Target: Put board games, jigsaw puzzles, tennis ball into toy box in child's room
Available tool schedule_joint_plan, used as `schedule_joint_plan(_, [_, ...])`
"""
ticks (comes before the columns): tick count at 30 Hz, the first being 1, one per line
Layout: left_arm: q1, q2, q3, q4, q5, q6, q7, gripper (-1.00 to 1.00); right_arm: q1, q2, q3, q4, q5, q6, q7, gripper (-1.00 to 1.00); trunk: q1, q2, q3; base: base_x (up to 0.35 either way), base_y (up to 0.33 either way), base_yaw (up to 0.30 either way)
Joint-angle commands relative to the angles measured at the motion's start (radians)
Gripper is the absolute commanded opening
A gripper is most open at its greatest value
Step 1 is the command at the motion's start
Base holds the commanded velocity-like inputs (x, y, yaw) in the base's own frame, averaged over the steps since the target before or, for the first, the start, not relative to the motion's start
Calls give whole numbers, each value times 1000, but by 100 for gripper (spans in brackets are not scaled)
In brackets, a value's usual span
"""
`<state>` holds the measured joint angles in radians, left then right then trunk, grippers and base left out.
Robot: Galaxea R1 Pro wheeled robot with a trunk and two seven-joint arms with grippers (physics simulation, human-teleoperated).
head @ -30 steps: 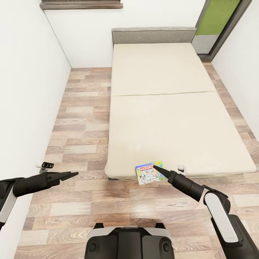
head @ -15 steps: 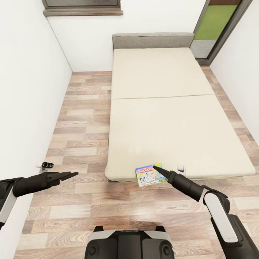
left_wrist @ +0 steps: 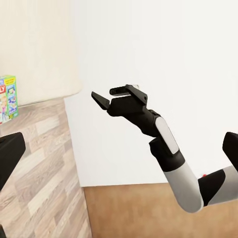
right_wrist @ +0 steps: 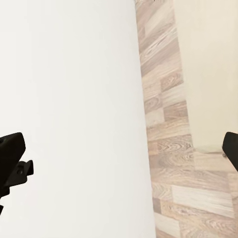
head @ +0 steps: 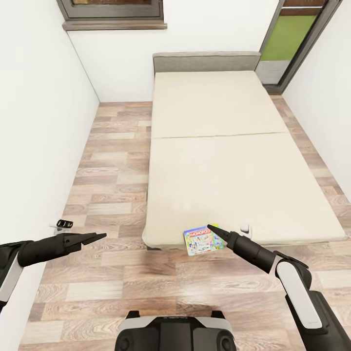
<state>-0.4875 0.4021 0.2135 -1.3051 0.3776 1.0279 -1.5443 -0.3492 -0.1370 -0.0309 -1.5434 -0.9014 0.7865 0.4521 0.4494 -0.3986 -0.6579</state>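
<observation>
The board game (head: 203, 239), a green-and-white box with a red Monopoly logo, lies flat on the near edge of the bed (head: 229, 161), close to the corner on the robot's side. The room is the biggest thing here, with white walls and a wood floor (head: 112, 161) that runs beside the bed and in front of it. The bed is long and pale, with a grey headboard (head: 206, 61) at the far end, and most of its top is bare. A window (head: 113, 10) sits high on the far wall, and a doorway with a green panel (head: 287, 36) is at the far right corner. I think the robot is at the step of fetching a game off the bed. The right gripper (head: 210, 227) hangs just over the near side of the box, and its fingers are spread wide open. The left gripper (head: 100, 236) is held out over the floor, well apart from the box, and its fingers are wide open too. To pick up the box, the right fingers only need to come down around its edge. A small white thing (head: 245, 228) sits on the right arm's wrist; it is a camera. A little black camera (head: 64, 224) sticks out from the left arm's wrist. Nothing stands between the right gripper and the box.
</observation>
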Motion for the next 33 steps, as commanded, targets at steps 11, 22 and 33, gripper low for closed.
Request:
schedule_joint_plan(11, [0, -1, 0, 0, 0, 12, -3, 100, -1, 1, -2, 0, 24, 4, 1, 100, 1, -1, 17, 0, 0, 0])
schedule_joint_plan(22, [0, 2, 0, 0, 0, 12, -3, 100, -1, 6, -4, 2, 88, 3, 0, 100, 1, -1, 35, 0, 0, 0])
schedule_joint_plan(33, [0, 1, 0, 0, 0, 12, -3, 100, -1, 10, -4, 2, 94, 3, 0, 100, 1, -1, 54, 0, 0, 0])
